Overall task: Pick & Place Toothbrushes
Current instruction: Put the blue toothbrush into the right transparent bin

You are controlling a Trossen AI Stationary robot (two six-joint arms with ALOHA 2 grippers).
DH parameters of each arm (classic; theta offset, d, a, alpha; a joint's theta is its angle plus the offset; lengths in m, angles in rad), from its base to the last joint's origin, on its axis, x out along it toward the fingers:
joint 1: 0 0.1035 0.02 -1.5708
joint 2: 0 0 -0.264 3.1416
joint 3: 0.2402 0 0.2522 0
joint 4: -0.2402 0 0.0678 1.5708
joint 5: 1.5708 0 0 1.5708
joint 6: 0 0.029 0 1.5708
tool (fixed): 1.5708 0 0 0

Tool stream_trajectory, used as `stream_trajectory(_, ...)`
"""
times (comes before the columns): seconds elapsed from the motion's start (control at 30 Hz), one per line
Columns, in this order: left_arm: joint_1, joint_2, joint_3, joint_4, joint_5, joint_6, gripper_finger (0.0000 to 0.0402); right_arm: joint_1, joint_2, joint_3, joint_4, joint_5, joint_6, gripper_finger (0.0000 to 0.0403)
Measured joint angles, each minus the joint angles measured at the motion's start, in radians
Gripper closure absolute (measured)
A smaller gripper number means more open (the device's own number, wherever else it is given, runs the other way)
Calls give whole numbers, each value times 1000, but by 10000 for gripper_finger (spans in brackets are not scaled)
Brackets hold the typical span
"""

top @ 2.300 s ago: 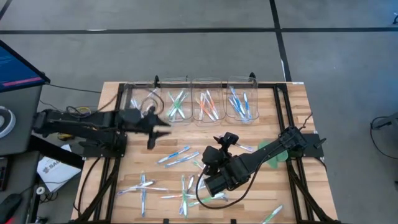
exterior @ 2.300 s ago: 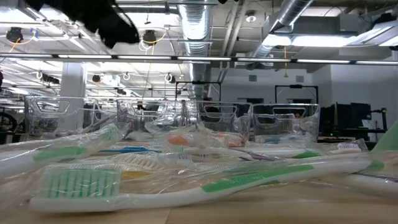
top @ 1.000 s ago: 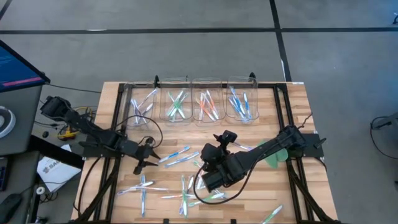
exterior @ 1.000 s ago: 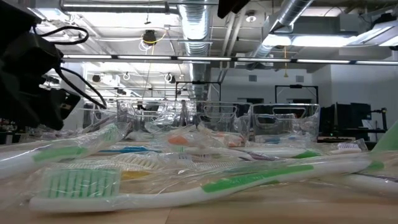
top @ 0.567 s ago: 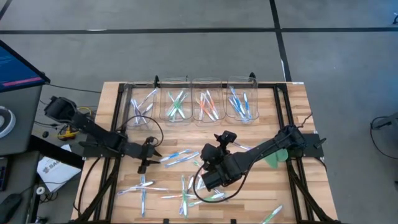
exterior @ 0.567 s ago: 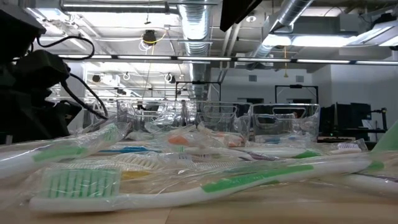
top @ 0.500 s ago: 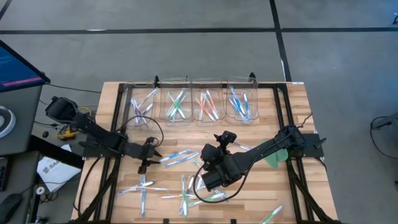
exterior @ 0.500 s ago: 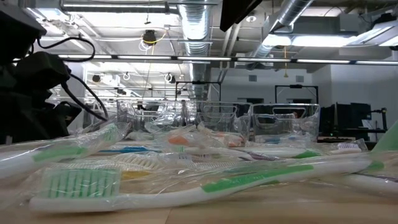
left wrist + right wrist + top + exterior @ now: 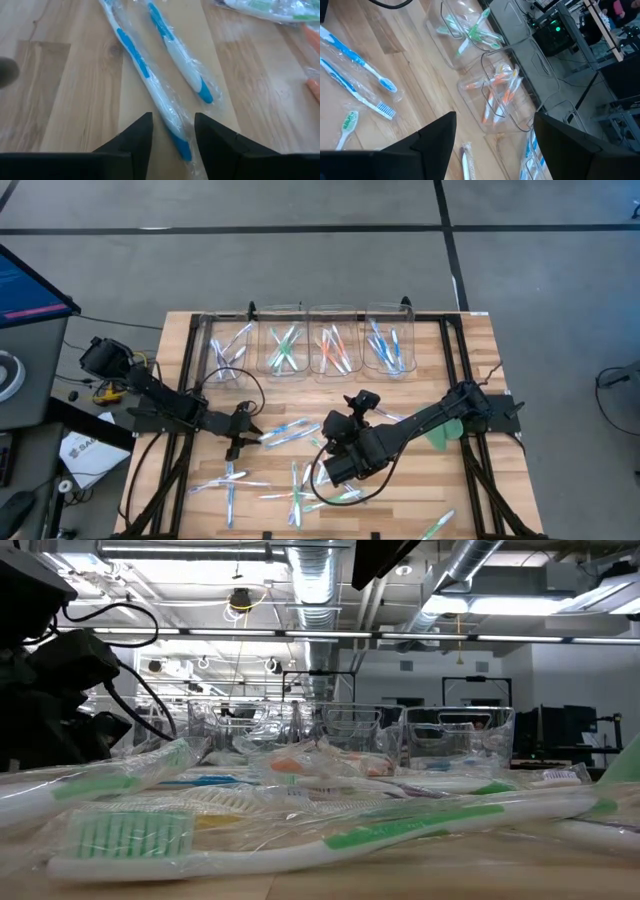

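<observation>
Left of centre in the overhead frame, I have the left gripper (image 9: 243,435) down at the table (image 9: 470,490), at the tail of a wrapped blue toothbrush (image 9: 150,85). This looks like the approach to a pick: through the left wrist camera the brush handle runs between the two dark fingers (image 9: 134,137), its blue end near the bottom middle of that frame. The jaws stand partly spread on either side of the handle; I see no pinch yet, and whether either finger touches the wrapper I cannot tell. A second blue toothbrush (image 9: 180,55) lies just beside the first, so my next move, as I judge it, is to close on the one handle alone, lift, and carry it to the bin with blue brushes (image 9: 388,340) at upper right of the bin row.

Lower centre of the overhead frame, the right gripper (image 9: 335,470) hangs above the scattered brushes; its wrist camera shows the jaws spread wide with nothing between them, looking toward the orange bin (image 9: 495,95)
</observation>
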Motion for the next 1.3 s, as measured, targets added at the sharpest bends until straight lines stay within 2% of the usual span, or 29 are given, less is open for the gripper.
stream_trajectory(0.1, 0, 0, 0, -2, -1, -4, 291, 0, 0, 0, 1, 0, 0, 143)
stream_trajectory(0.33, 2, 1, -1, -8, -13, -9, 386, 0, 0, 0, 1, 0, 0, 143)
stream_trajectory(1.3, 1, 3, -2, -15, -8, -5, 390, -2, 0, 0, 1, 0, -8, 143)
